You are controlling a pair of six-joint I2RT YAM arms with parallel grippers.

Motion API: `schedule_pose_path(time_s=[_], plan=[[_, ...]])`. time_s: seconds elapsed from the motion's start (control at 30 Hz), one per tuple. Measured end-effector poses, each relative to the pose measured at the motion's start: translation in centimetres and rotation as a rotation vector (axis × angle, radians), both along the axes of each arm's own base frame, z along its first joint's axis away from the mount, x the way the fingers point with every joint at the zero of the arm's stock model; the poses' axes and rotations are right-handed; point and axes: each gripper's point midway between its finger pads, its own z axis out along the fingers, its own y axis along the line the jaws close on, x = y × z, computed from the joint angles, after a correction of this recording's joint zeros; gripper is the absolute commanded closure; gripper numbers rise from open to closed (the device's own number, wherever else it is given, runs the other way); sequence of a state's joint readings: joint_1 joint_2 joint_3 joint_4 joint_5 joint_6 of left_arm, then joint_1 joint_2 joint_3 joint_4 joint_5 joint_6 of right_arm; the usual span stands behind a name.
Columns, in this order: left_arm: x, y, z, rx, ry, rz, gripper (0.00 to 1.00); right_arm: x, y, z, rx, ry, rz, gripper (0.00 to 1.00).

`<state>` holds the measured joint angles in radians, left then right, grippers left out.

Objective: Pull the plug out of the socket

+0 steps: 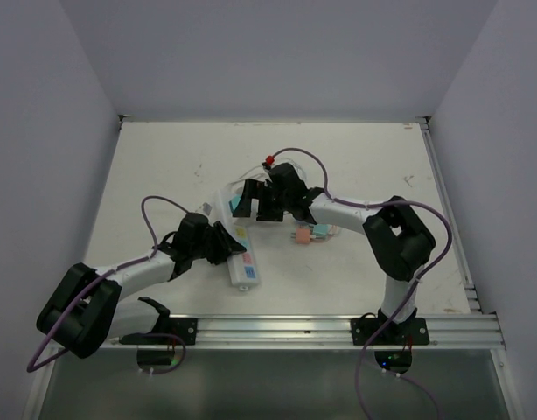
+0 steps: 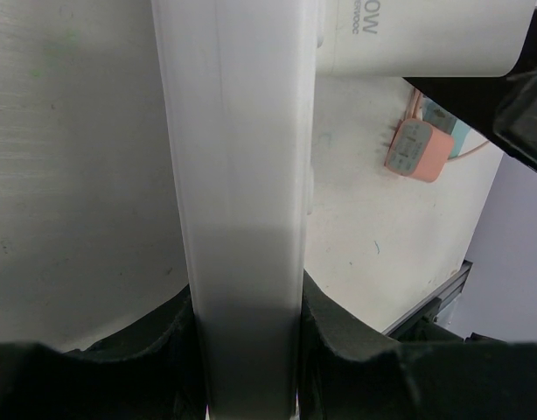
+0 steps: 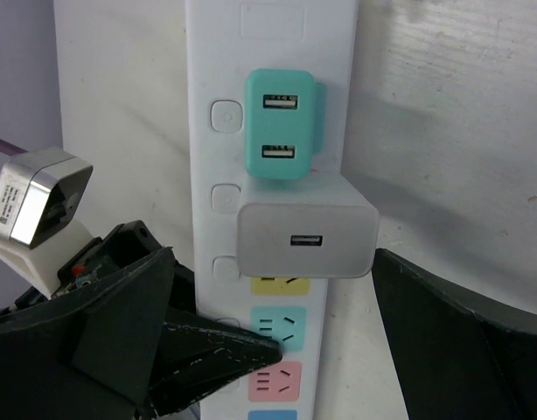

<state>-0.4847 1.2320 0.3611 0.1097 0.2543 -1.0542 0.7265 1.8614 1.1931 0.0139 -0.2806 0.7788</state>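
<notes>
The socket (image 1: 244, 255) is a long white power strip lying across the table's middle. My left gripper (image 1: 223, 245) is shut on its near part; in the left wrist view the strip's white side (image 2: 242, 175) fills the gap between both black fingers. In the right wrist view the socket (image 3: 273, 26) carries a teal USB plug (image 3: 282, 125) and, below it, a white USB plug (image 3: 306, 240). My right gripper (image 3: 330, 306) is open over the strip. Its fingers stand either side just short of the white plug and do not touch it. Yellow, teal and pink outlet faces show below.
A loose pink and teal plug (image 1: 308, 234) lies on the table right of the strip; it also shows in the left wrist view (image 2: 417, 149). A silver-white adapter (image 3: 28, 210) sits left of the strip. Thin white cords lie behind it.
</notes>
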Motion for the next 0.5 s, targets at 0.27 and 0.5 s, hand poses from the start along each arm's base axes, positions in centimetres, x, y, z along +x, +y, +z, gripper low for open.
schedule_pose_path(time_s=[0.27,0.5], plan=[[-0.4,0.0,0.0,-0.009,-0.001,-0.009,1.00,0.2,0.2,-1.6,-0.016,0.021,-0.002,0.05],[-0.5,0.0,-0.1,-0.011,-0.002,-0.014,1.00,0.3,0.2,-1.7,-0.018,0.019,0.002,0.20]])
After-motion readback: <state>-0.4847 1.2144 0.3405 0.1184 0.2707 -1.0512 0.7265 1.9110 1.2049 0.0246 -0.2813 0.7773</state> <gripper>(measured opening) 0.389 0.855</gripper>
